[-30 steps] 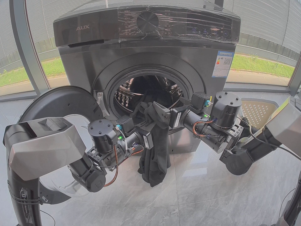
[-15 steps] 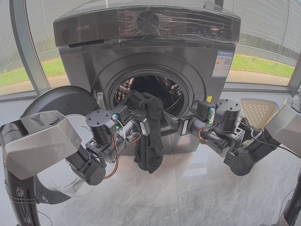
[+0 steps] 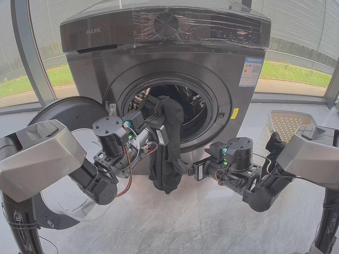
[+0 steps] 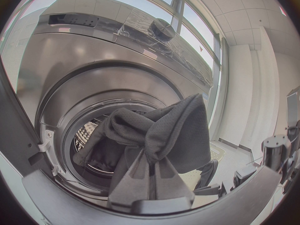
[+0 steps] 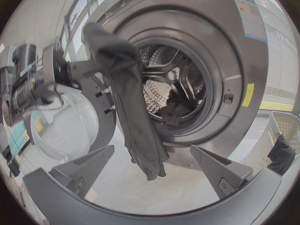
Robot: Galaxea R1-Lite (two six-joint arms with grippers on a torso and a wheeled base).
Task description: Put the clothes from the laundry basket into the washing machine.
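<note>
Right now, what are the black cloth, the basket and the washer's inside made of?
Black garment: probably soft knit fabric; matte, tiny mesh texture, droops in folds.
Basket: likely plastic; cream, stiff, rows of holes.
Drum: looks like shiny steel; dimpled, reflective.

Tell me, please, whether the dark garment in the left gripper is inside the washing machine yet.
Not yet: the left gripper holds the dark garment before the washing machine opening, most of it hanging down outside.

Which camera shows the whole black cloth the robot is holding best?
The right wrist view: the black cloth hangs in full, top to bottom, before the washing machine. The head view shows it too, partly hidden by the left arm. The left wrist view shows just its bunched top, pinched in the left gripper.
</note>
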